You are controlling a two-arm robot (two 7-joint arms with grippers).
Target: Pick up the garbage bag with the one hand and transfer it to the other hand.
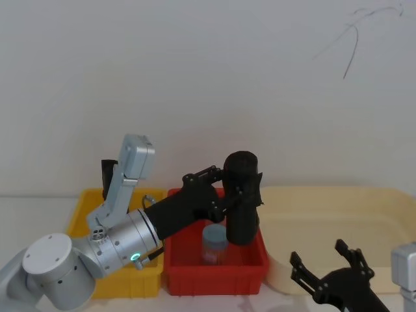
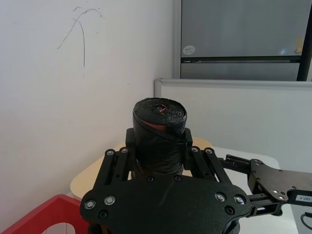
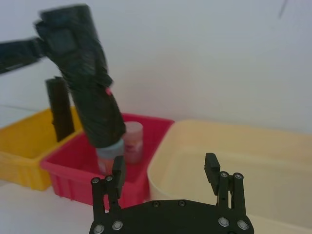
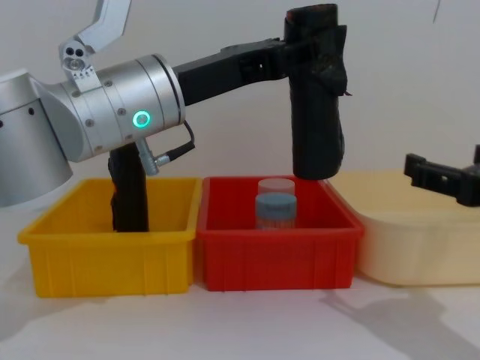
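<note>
The garbage bag [image 4: 316, 97] is a thick roll of wrinkled black film, held upright in the air above the red bin [image 4: 274, 259]. My left gripper [image 4: 300, 52], on the wrist with the green-lit ring, is shut on its upper part. In the left wrist view the fingers [image 2: 130, 139] clamp both sides of the garbage bag [image 2: 160, 131]. My right gripper [image 1: 318, 252] stands open and empty, low on the right over the beige tub [image 1: 338, 201], apart from the bag. It also shows open in the right wrist view [image 3: 164, 163], with the garbage bag [image 3: 90, 92] ahead of it.
A yellow bin [image 4: 105, 259] on the left holds a slim black upright piece [image 4: 129, 195]. The red bin in the middle holds small lidded jars [image 4: 276, 206] right under the bag. The beige tub [image 4: 412, 247] adjoins it on the right. A white wall stands close behind.
</note>
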